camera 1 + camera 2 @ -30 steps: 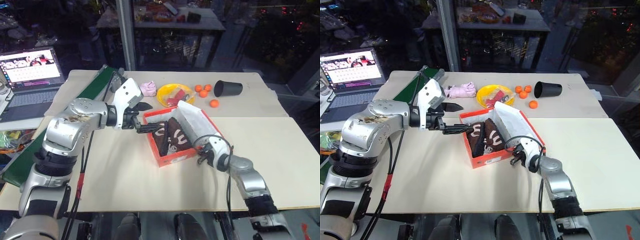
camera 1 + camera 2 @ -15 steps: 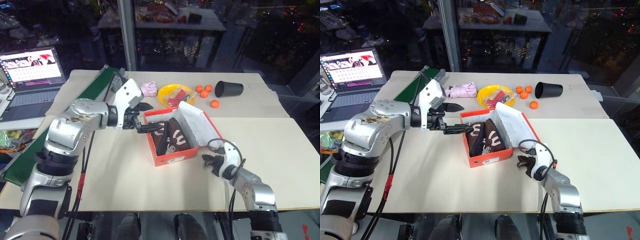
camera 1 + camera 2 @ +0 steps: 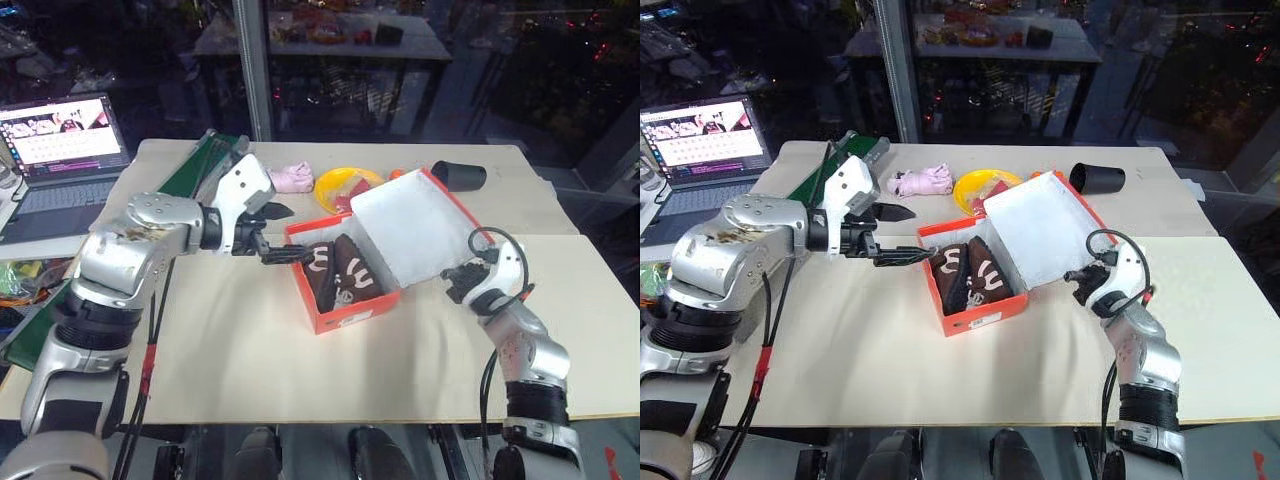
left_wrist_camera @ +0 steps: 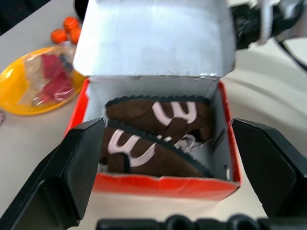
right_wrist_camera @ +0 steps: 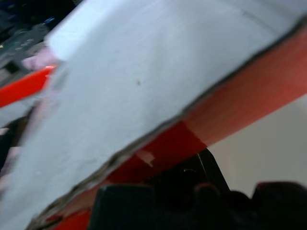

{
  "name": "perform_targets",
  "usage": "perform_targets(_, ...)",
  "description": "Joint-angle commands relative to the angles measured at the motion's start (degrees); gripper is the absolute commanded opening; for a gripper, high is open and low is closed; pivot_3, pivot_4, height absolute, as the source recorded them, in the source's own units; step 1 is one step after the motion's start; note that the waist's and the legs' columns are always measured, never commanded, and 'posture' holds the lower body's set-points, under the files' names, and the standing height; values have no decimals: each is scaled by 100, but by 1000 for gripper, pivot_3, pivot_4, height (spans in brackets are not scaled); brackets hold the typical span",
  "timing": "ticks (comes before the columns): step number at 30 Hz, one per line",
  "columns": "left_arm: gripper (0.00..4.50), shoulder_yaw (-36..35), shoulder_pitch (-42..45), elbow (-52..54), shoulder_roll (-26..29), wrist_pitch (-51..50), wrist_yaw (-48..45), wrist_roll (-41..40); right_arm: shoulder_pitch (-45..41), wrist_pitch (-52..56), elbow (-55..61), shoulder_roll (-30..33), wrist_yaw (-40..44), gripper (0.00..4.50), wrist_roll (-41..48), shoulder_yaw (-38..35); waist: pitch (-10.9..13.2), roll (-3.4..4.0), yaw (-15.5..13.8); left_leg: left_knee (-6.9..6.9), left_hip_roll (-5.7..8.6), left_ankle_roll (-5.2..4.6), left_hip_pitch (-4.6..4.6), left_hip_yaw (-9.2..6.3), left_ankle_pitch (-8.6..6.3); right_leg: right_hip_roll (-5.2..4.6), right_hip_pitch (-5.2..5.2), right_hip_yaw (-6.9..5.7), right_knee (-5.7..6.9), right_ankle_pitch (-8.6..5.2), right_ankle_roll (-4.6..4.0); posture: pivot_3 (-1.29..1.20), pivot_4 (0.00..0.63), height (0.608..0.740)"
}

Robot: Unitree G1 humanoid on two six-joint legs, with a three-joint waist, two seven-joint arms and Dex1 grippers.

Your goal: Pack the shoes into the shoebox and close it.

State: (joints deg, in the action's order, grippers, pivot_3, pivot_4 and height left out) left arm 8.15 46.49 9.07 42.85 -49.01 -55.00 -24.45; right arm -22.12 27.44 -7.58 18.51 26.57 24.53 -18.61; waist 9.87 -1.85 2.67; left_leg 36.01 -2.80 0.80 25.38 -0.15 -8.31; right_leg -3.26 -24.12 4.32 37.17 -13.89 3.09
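Left claw (image 3: 272, 255) spread at shoebox (image 3: 345, 310) rim, right claw (image 3: 455, 283) pressed together under lid, shoes (image 3: 340, 272) inside

Two brown shoes (image 3: 338, 274) lie in one red shoebox (image 3: 345, 312). Also on the surface (image 3: 300, 370): one yellow plate (image 3: 340, 186), one black cup (image 3: 458, 175), one pink cloth bundle (image 3: 293, 177), one laptop (image 3: 60, 150).

Laptop (image 3: 62, 150), yellow plate (image 3: 338, 186), black cup (image 3: 459, 175)

A pale table (image 3: 300, 370) is carrying the shoebox (image 3: 345, 308) at centre, with a yellow plate (image 3: 340, 186), pink cloth bundle and black cup (image 3: 458, 176) lying farther back.
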Motion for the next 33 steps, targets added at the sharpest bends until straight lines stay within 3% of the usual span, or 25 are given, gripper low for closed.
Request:
perform_targets(1,4500,-260,-57,-139,387,110,-2,198,-114,628,1143,203,167,40,543,138,0,1,2,0,0,-1,-1,0,1,0,0,0,0,-1,1,0,150,740)
perform_targets(5,4500,-351,-268,-321,703,179,79,370,-226,1413,2039,450,204,40,1016,344,1,4,4,-4,-2,-2,-3,0,1,2,-3,3,2,-1,0,0,150,740)
perform_targets(12,4500,-453,-480,-117,689,100,155,373,-349,2300,2755,845,368,40,1575,713,2,2,-93,4,-1,-1,10,1,1,-3,-2,-4,-4,-1,-2,0,150,740)
perform_targets(18,4500,-491,-432,-54,621,60,240,340,-638,2200,2254,676,394,40,952,1891,1,2,-41,7,-2,-2,8,1,1,-1,-5,-3,-2,-1,-2,0,150,740)
perform_targets(27,4500,-474,-533,163,306,-13,424,247,-1264,1372,711,663,835,40,-769,3759,1,2,-27,6,-2,-2,11,1,1,-1,-6,-4,-3,1,-5,0,150,740)
perform_targets(30,4500,-439,-549,233,174,-20,490,205,-1269,1288,605,761,1034,40,-1006,3937,-3,-5,-24,10,-1,-2,8,0,1,-1,-1,-4,-3,1,-1,0,150,740)
perform_targets(33,4500,-459,-629,269,72,43,492,158,-1196,1323,925,772,1185,40,-762,3554,-7,-10,-28,10,-2,-2,0,0,1,-1,6,-4,-1,0,-1,0,150,740)
